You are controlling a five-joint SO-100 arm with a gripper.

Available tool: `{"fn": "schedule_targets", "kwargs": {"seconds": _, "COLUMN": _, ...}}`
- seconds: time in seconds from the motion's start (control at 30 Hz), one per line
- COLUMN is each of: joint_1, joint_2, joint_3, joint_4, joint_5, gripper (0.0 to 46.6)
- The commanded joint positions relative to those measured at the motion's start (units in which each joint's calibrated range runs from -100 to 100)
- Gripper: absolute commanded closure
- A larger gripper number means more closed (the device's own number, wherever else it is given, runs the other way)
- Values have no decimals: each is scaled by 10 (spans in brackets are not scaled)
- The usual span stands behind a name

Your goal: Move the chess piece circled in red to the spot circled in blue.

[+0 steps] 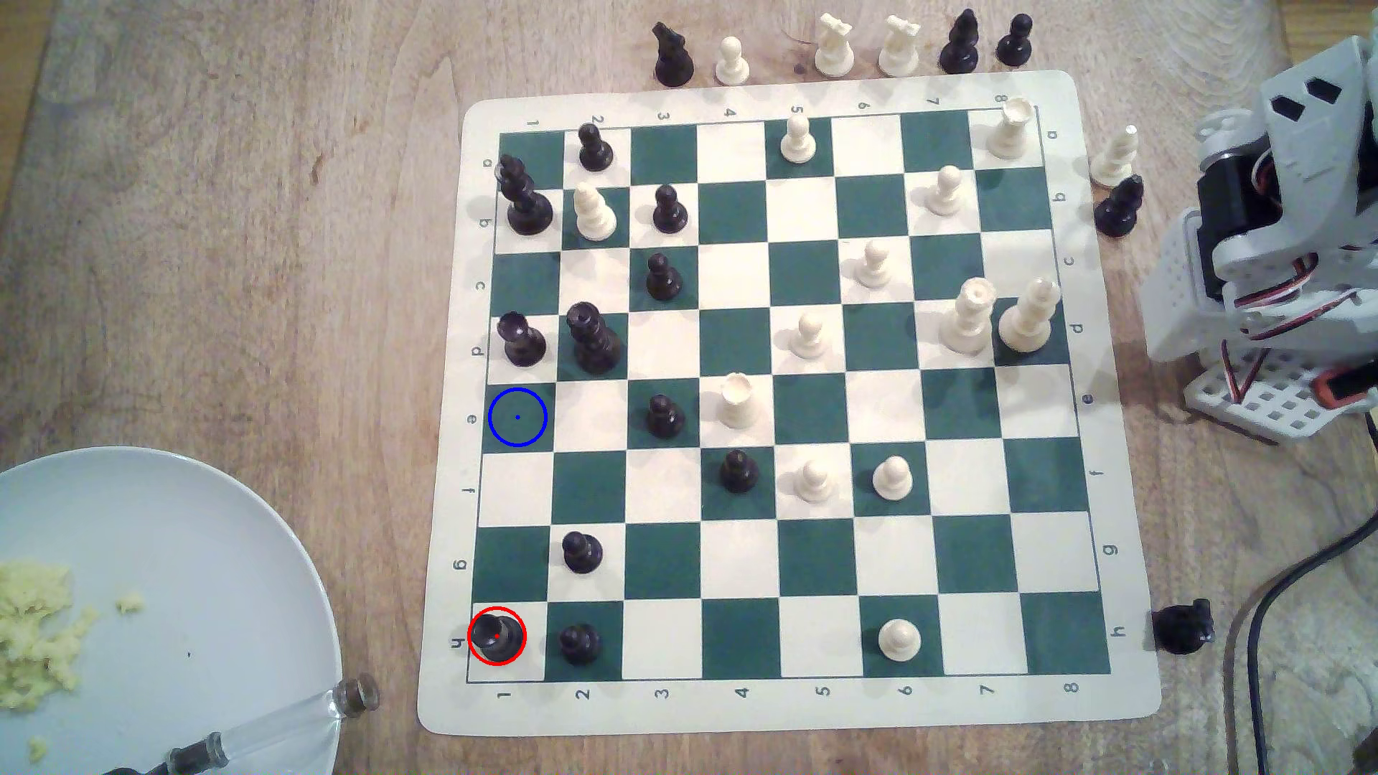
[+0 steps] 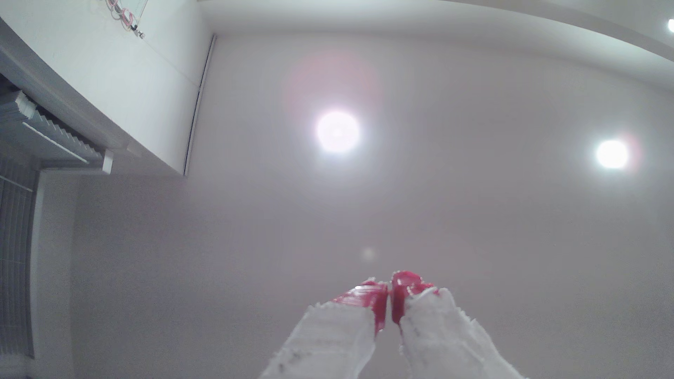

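Pincer closed on nothing, its red-tipped fingers pressed together and pointing up at a pale ceiling with two bright lamps; the wrist camera faces away from the board, which suggests the arm is folded back in a rest pose. In the exterior view the arm sits bunched off the board's right edge, beside ranks c to e, well apart from anything it must handle. Rook stands upright on the cream corner square h1, inside the red ring, at the board's near-left corner in the exterior view. Blue spot marks dark green e1, three squares up the same file along the board's left edge. The squares between, f1 and g1, are bare, so a straight carry along the edge looks open. Nearest neighbours of the rook: a black pawn just beside it on h2 and another diagonal on g2; likely the tight side for the fingers, so closing across the file direction may be safer. Above the spot, a black piece on d1 stands one square off, a reason to set down centred and not overshoot. Plate with yellow crumbs lies off the board's near-left corner, close to the rook's corner but clear of the mat. Judgement: task not begun; the whole reach across the board is ahead, the far corner being a long stretch for this arm.
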Motion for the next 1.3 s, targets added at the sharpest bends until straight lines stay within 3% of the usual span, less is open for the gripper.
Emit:
{"fn": "schedule_targets", "kwargs": {"seconds": 0.0, "joint_1": -21, "joint_2": -3, "joint_3": 13, "joint_4": 30, "joint_5": 0, "gripper": 464}}
{"fn": "schedule_targets", "kwargs": {"seconds": 0.1, "joint_1": -28, "joint_2": -3, "joint_3": 0, "joint_4": 138, "joint_5": 0, "gripper": 464}}
{"fn": "schedule_targets", "kwargs": {"seconds": 0.27, "joint_1": 8, "joint_2": -3, "joint_3": -83, "joint_4": 460, "joint_5": -3, "gripper": 464}}
{"fn": "schedule_targets", "kwargs": {"seconds": 0.6, "joint_1": 16, "joint_2": 8, "joint_3": -148, "joint_4": 814, "joint_5": -4, "gripper": 464}}
{"fn": "schedule_targets", "kwargs": {"seconds": 0.67, "joint_1": 11, "joint_2": 46, "joint_3": -184, "joint_4": 865, "joint_5": -4, "gripper": 464}}
{"fn": "schedule_targets", "kwargs": {"seconds": 0.73, "joint_1": -28, "joint_2": 111, "joint_3": -248, "joint_4": 966, "joint_5": -5, "gripper": 464}}
{"fn": "schedule_targets", "kwargs": {"seconds": 0.87, "joint_1": -89, "joint_2": 158, "joint_3": -302, "joint_4": 997, "joint_5": -7, "gripper": 464}}
{"fn": "schedule_targets", "kwargs": {"seconds": 0.93, "joint_1": -98, "joint_2": 174, "joint_3": -310, "joint_4": 1025, "joint_5": -35, "gripper": 464}}
{"fn": "schedule_targets", "kwargs": {"seconds": 1.27, "joint_1": -129, "joint_2": 439, "joint_3": -423, "joint_4": 1046, "joint_5": -34, "gripper": 464}}
